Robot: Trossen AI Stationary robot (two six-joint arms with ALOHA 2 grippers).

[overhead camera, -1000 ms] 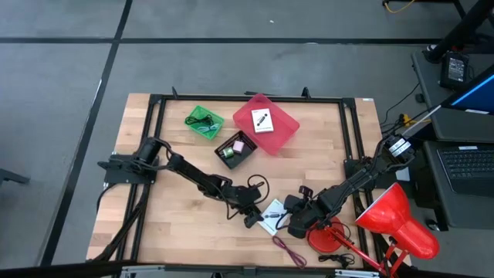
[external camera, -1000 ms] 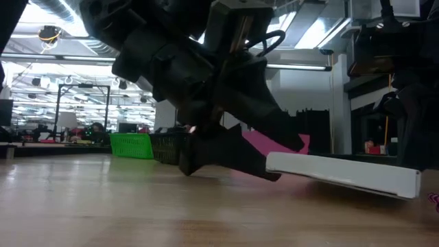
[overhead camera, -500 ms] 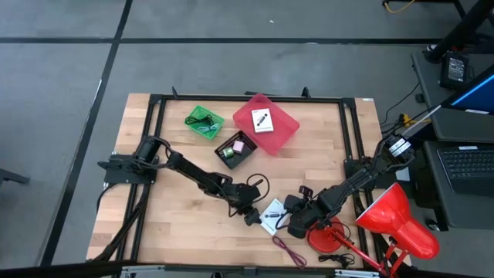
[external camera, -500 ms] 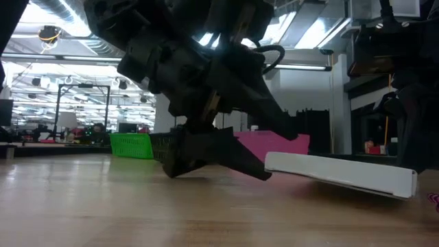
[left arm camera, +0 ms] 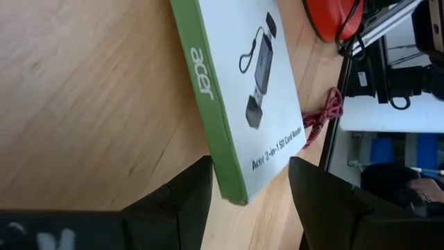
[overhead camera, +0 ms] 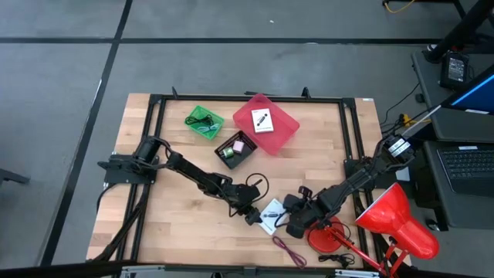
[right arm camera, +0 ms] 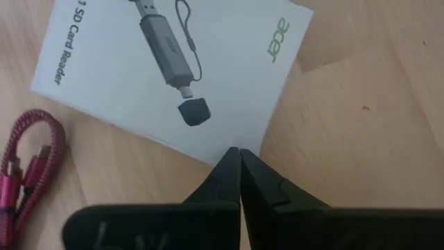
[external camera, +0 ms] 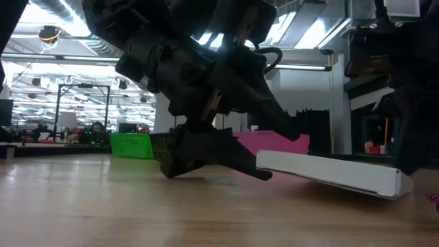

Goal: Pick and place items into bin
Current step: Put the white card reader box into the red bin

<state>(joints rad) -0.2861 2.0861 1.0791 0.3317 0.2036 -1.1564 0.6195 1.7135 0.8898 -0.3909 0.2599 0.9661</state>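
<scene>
Down at the near middle of the wooden table (overhead camera: 177,232), the white SD card reader box (overhead camera: 272,215) is lying with one end propped up off the wood, as the low view (external camera: 328,173) is showing; its green edge and printed picture are filling the left wrist view (left arm camera: 239,90), and the right wrist view (right arm camera: 173,76) is looking down on its white face. The left gripper (overhead camera: 252,215) is sitting at the box's left end with its jaws standing wide, one dark finger (left arm camera: 173,201) on either side of the box's corner, and whether the pads are pressing on the box cannot be told. The right gripper (overhead camera: 291,225) is resting just right of the box with its two fingers (right arm camera: 229,173) pressed together, their tips meeting at the box's edge and holding nothing. A maroon cord (overhead camera: 289,249) is lying coiled on the wood near the box, on its near side. Farther back, a second white card box (overhead camera: 262,121) is lying inside the pink bin (overhead camera: 284,131), with a black bin (overhead camera: 225,143) holding a small pink cube (overhead camera: 239,145) just to its left, and a green bin (overhead camera: 212,131) beyond that, with a dark tangle lying inside it. A red desk lamp (overhead camera: 397,220) is standing at the near right corner.
</scene>
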